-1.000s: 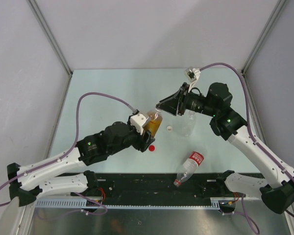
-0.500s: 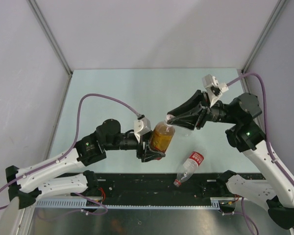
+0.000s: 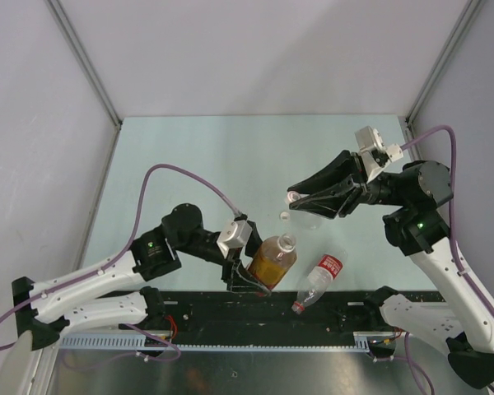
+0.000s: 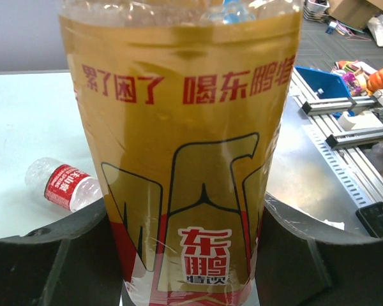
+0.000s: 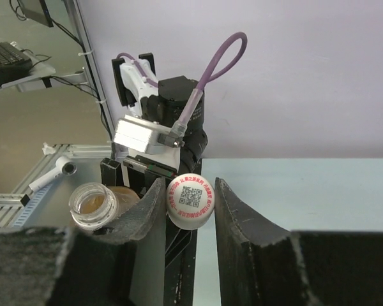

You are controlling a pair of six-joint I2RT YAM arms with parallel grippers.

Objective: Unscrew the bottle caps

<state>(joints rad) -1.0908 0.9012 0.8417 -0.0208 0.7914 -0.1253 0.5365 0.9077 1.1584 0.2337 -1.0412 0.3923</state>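
Surroundings: pale green tabletop (image 3: 189,156), grey walls on three sides. A clear bottle with red-white label (image 3: 320,277) lies on its side near the front edge, just right of the amber bottle (image 3: 269,262) and apart from it. One loose white cap (image 3: 285,216) sits on the tabletop between the two arms. A clear unlabelled bottle (image 3: 314,220) shows faintly just beneath the right arm's wrist, mostly covered by it.

Left jaws: closed on the amber bottle's lower body, one on each side. Bottle tilted, mouth open, neck toward the right arm.

Right jaws: nearly together, pinching a white cap (image 3: 292,197) held in the air, well clear of the bottle mouth.

View differences: the left wrist camera is filled by the amber bottle (image 4: 185,159), showing a yellow label with red characters and a red base band. The lying bottle (image 4: 64,185) is behind at left, a blue tray (image 4: 319,83) and metal rails (image 4: 351,137) beyond the tabletop. Only the right wrist camera shows the held cap (image 5: 190,201) closely, white with a printed square code and red lettering. It also shows the bottle's uncapped rim (image 5: 94,205).
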